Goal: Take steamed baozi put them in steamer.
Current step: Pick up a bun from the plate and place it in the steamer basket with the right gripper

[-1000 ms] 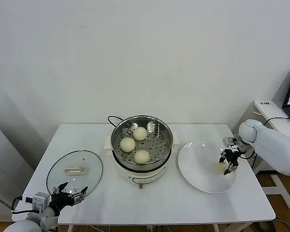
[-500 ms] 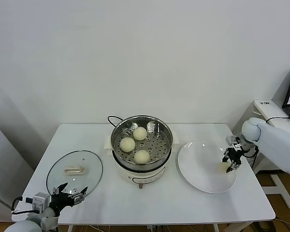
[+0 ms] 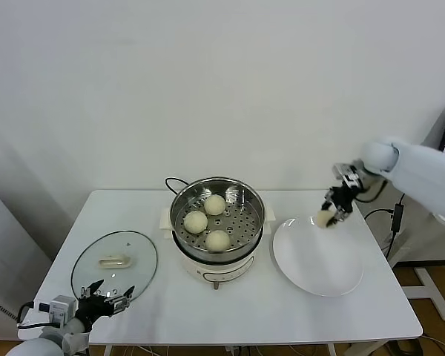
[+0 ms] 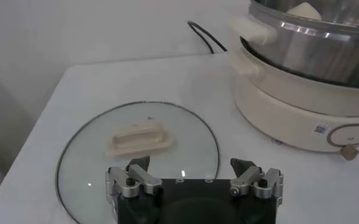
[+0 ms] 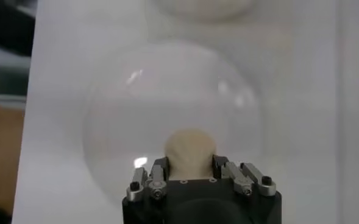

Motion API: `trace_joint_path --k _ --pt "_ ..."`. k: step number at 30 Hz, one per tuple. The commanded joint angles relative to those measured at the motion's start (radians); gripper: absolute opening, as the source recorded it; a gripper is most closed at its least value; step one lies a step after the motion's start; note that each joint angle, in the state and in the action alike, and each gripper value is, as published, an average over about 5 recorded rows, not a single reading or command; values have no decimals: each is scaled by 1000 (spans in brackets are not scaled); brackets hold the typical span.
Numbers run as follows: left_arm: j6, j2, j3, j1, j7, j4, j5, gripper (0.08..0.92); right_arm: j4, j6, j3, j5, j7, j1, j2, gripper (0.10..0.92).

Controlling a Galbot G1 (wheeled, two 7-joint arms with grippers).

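Observation:
The steel steamer stands on its white cooker base at the table's middle and holds three cream-white baozi. My right gripper is shut on the fourth baozi and holds it in the air above the far edge of the white plate. In the right wrist view the baozi sits between the fingers above the plate. My left gripper is open and empty, parked at the table's front left by the lid; it also shows in the left wrist view.
The oval glass lid with a cream handle lies flat at the front left, also in the left wrist view. The steamer's side rises beside it. A black cord runs behind the cooker.
My right gripper has lifted the baozi off the plate and carried it up and toward the steamer. The left arm has not moved.

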Motion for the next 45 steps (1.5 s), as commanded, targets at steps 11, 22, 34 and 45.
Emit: trace_joint_path --k 11,22,34,45 --pt "-6 -9 -3 9 1 -5 5 823 42 -204 -188 441 70 249 359 450" --pt "-4 -16 -6 13 1 -13 9 823 64 -234 -191 395 141 163 401 450" --pt "-2 -15 -7 11 2 -13 12 823 23 -222 -157 258 189 35 435 450" --pt "-3 -14 -7 11 3 -10 11 823 -1 -219 -142 197 206 -15 440 450"
